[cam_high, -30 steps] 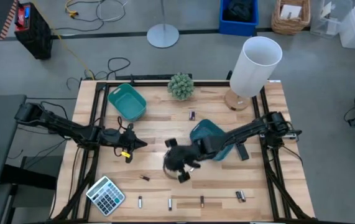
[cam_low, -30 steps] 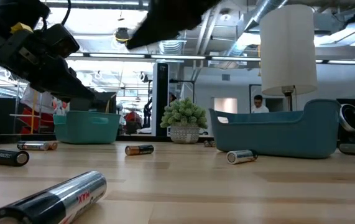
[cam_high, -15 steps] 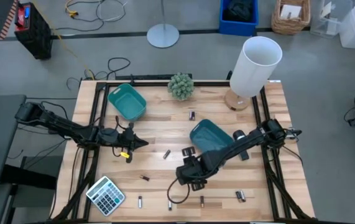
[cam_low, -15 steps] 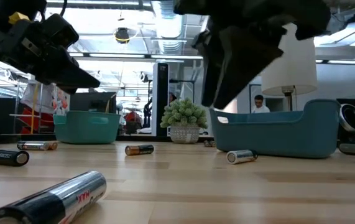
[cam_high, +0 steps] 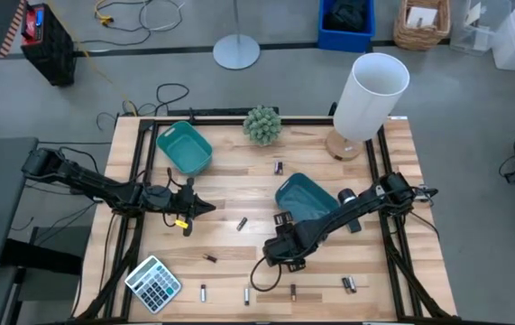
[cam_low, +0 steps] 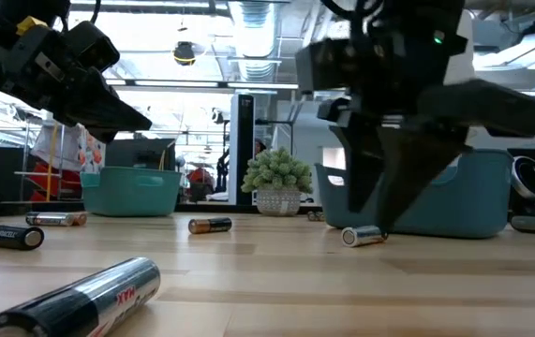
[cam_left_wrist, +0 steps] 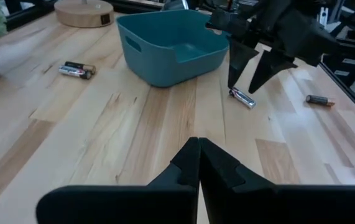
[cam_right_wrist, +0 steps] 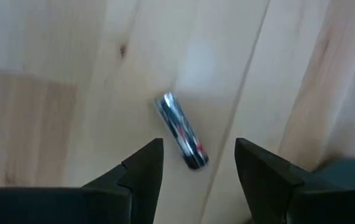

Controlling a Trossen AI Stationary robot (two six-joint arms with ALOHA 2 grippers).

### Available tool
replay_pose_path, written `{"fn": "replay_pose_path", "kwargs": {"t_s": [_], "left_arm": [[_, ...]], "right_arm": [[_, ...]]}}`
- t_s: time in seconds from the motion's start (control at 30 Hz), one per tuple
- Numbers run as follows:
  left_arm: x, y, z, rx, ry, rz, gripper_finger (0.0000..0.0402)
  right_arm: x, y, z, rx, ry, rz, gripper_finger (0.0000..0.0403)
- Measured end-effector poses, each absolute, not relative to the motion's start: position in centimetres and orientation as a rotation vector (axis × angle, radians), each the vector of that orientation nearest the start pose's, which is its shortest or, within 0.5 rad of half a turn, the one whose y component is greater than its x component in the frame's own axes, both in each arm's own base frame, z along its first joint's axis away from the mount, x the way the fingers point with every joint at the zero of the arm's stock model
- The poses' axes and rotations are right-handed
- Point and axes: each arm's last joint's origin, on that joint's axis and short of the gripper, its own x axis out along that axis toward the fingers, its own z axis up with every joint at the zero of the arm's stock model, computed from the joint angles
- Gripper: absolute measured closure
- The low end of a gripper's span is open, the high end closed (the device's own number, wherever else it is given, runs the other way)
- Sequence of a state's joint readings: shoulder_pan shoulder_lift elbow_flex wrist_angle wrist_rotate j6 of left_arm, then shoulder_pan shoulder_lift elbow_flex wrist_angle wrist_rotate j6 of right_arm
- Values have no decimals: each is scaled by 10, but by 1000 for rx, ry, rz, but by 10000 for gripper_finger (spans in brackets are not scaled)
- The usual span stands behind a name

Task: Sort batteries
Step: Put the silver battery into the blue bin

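The right gripper (cam_right_wrist: pixel 199 163) stood open directly above a silver battery (cam_right_wrist: pixel 181 131), which lay flat on the table (cam_high: pixel 239 194) just beside the nearer teal tray (cam_left_wrist: pixel 165 46). For a clean pick, the fingers should have descended astride the cell, squared across its length, and closed at mid-body. The left gripper (cam_left_wrist: pixel 198 163) waited shut, well apart.
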State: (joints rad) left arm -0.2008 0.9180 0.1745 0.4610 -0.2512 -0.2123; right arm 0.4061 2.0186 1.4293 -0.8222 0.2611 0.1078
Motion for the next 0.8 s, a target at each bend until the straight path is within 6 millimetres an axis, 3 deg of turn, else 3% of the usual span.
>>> {"fn": "replay_pose_path", "kwargs": {"t_s": [0.8], "left_arm": [[171,-27,165,-160,270,81,401]], "right_arm": [[354,145,135,-296,1254,100,230]]}}
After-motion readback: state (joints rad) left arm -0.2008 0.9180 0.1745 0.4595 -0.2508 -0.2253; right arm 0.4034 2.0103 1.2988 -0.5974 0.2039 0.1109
